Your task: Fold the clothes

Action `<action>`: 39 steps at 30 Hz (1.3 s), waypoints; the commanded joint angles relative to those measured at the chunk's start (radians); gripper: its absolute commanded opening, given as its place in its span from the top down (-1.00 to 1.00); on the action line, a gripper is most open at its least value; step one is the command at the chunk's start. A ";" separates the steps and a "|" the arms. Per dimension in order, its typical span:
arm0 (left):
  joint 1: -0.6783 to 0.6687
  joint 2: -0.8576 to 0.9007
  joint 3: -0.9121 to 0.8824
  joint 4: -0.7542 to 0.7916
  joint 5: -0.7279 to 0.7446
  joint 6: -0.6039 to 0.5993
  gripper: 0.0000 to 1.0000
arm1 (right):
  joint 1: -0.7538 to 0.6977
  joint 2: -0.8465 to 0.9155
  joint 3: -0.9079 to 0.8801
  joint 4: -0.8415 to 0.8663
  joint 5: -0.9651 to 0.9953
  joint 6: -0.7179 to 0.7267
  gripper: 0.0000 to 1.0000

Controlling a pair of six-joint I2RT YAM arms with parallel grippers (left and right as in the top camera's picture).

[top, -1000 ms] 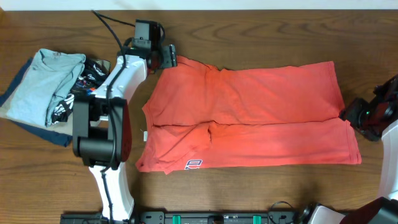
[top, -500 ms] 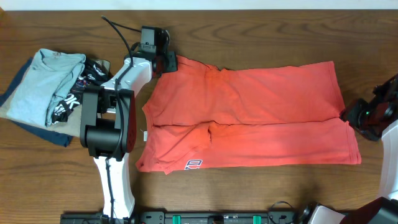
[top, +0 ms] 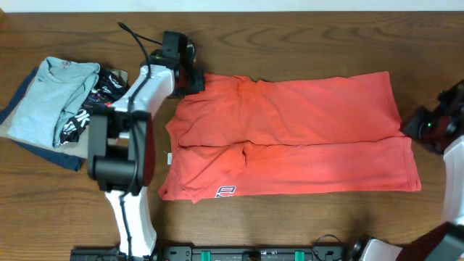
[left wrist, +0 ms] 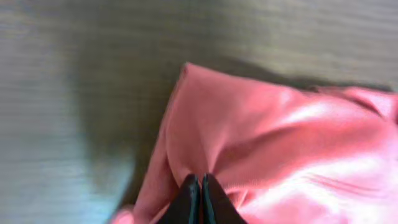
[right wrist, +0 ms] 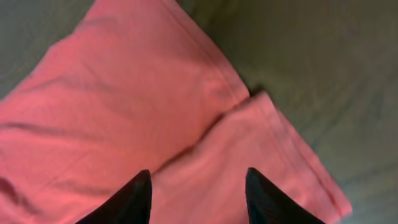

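shirt: the coral-red T-shirt (top: 290,138) lies flat across the middle of the desk (top: 304,36). Its long axis runs left to right, and a lengthwise seam of layers runs through it.
left end effector: the left end effector (top: 194,78) sits at the shirt's far-left corner with its fingers pressed together. In the wrist view (left wrist: 200,199) cloth puckers into the tips, so I read it as a pinch on that corner.
right end effector: the right end effector (top: 409,129) is at the right edge, jaws apart with nothing between them. The wrist view (right wrist: 198,186) shows it over the notch where two hems meet.
step: my read is corner capture before a fold. The left is set; the right has not gripped yet.
do well: bring the right down onto one hem only, the far layer, to match the left's corner. Close fully before any lift.
lift: raise both ends together and level, with light tension between them so the edge stays straight.
lay-down: bring the far edge over to the near edge, line up the hems, then release.
risk: the right may catch both layers at the notch, or the thin cloth may slip from the left's pinch.
clutter: the blue-grey shirt (top: 54,94) and black garment (top: 101,83) are stacked at the left, apart from the T-shirt. Keep the left arm's swing off them.
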 commanded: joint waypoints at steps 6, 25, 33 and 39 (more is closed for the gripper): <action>0.005 -0.177 0.020 -0.150 0.009 -0.012 0.88 | 0.090 0.132 0.005 0.239 -0.005 -0.039 0.07; 0.005 -0.167 -0.045 -0.178 0.008 -0.011 0.88 | 0.158 0.582 0.172 0.684 0.026 -0.089 -0.19; 0.005 -0.167 -0.047 -0.177 0.008 -0.011 0.88 | 0.172 0.743 0.306 0.718 0.026 -0.088 -0.23; 0.005 -0.167 -0.047 -0.174 0.008 -0.011 0.88 | 0.174 0.784 0.306 0.779 0.026 -0.071 -0.07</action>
